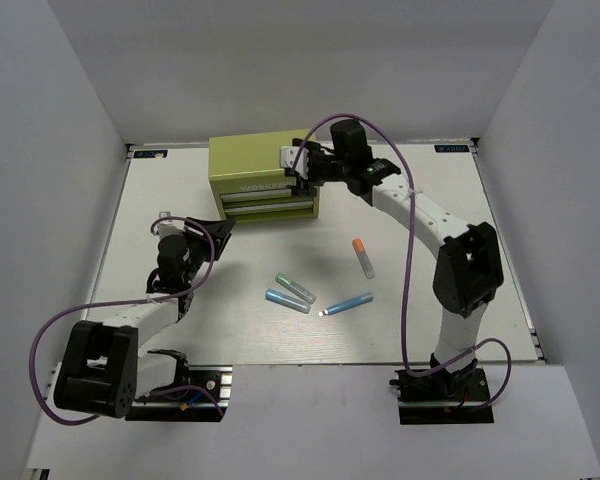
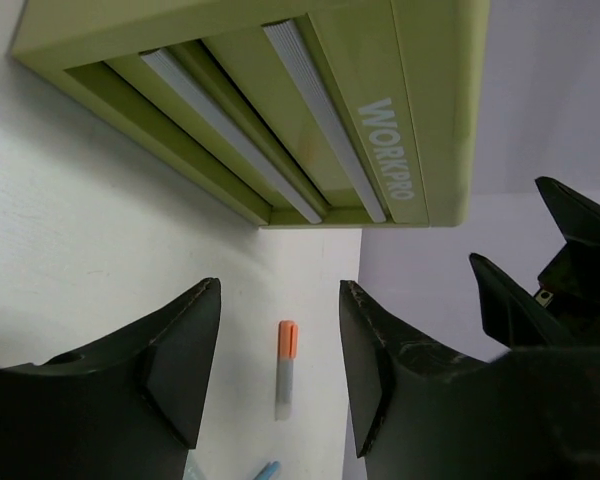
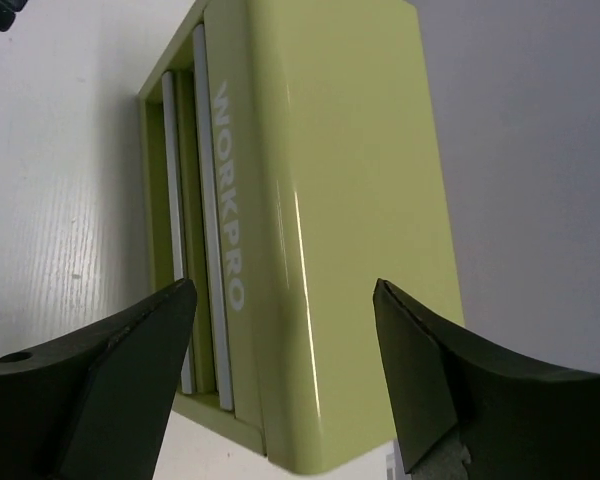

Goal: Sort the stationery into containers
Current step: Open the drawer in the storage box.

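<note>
The orange-capped marker (image 1: pixel 363 256) lies near the middle of the top view, its cap pointing up. The slim blue pen (image 1: pixel 346 303) slants, white tip down-left. The green chest (image 1: pixel 265 178) sits upper middle. The left gripper (image 2: pixel 280 284) and the right gripper (image 3: pixel 285 283) both gape wide, holding nothing.

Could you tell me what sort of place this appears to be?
Probably a robotics lab test cell: two arms bolted to a white table, plain walls enclosing it, a green drawer chest and markers.

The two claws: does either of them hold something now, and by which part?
Nothing is held. The left claw is open above the table. The right claw is open at the green chest, with its fingers not closed on it.
</note>
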Tool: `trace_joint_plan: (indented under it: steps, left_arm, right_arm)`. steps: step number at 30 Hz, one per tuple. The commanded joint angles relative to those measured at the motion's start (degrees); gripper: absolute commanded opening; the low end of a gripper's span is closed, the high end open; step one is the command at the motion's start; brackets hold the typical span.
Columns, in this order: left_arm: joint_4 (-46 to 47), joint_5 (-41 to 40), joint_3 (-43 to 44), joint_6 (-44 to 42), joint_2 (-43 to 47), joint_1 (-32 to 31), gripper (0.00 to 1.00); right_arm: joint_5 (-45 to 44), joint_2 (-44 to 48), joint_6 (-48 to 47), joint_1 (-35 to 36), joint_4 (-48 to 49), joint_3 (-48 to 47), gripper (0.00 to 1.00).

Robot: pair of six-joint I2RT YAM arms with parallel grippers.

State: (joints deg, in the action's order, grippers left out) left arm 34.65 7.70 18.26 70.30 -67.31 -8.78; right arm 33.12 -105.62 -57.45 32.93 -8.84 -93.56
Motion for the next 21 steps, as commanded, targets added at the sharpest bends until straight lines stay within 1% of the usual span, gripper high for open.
trace_joint_plan:
  steps: [1,5,6,8,9,11,12,16,21]
  left_arm:
    - [6.55,-2.26,0.9,2.11,-1.5,-0.72,0.6]
    - [8.41,-3.31,2.83,2.73,-5.19,-1.85,0.59]
    - [9.37,-3.83,3.35,3.34,-6.85,-1.86,0.59]
    - [11.22,-4.53,3.88,3.96,-8.71,-2.56,0.59]
    - [12.01,-4.54,3.89,4.75,-9.67,-3.26,0.58]
    - [14.91,-5.85,4.41,5.45,-12.75,-3.87,0.58]
    - [15.7,-5.86,5.11,5.46,-13.72,-4.66,0.58]
    - [19.22,-9.02,6.79,6.07,-18.03,-6.08,0.59]
    - [24.84,-11.74,11.09,6.07,-23.39,-7.84,0.62]
  right_arm:
    - [-2.35,-2.3,-0.03,0.82,-1.87,-6.53,0.77]
    - [-5.61,-5.2,-0.47,0.91,-2.5,-8.48,0.71]
    - [-5.88,-5.99,-0.38,1.08,-2.84,-8.92,0.68]
    - [-6.67,-7.31,-0.47,0.91,-5.48,-11.19,0.64]
    - [-6.84,-8.1,-0.73,0.82,-7.31,-11.64,0.6]
    - [-6.93,-8.72,-0.99,0.65,-8.47,-12.61,0.59]
    - [-7.02,-8.98,-1.0,0.65,-9.34,-12.53,0.55]
    - [-7.37,-9.16,-1.52,0.82,-11.02,-12.26,0.54]
    - [-7.28,-8.72,-0.91,0.56,-11.9,-11.74,0.52]
